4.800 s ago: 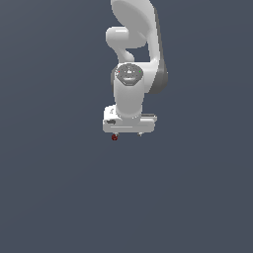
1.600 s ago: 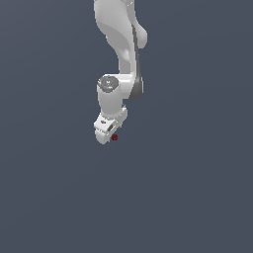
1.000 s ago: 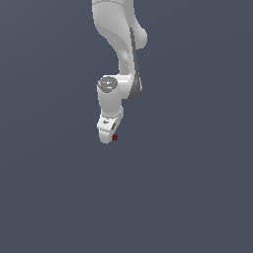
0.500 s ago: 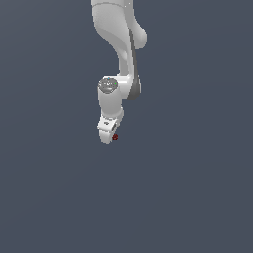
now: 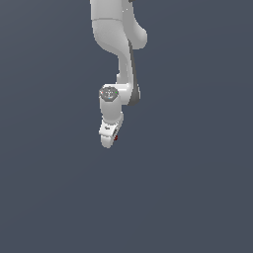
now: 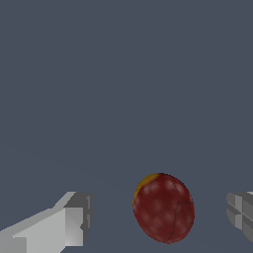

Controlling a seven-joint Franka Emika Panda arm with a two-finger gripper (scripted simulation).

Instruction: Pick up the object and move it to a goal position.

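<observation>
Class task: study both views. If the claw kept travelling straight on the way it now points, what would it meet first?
Probably the dark red object: it sits between the open fingers of the claw, both apart from it. Depth is unclear, so the fingers may pass either side and reach the grey surface.

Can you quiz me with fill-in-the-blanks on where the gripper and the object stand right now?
1. In the wrist view the object lies ____ the two fingers.
2. The gripper is ____, with gaps showing on both sides of the object.
3. The object is mostly dark ____ with a small yellow-orange patch.
4. In the exterior view the object shows only as a tiny speck at the gripper's ____ end.

Missing words: between; open; red; lower
</observation>
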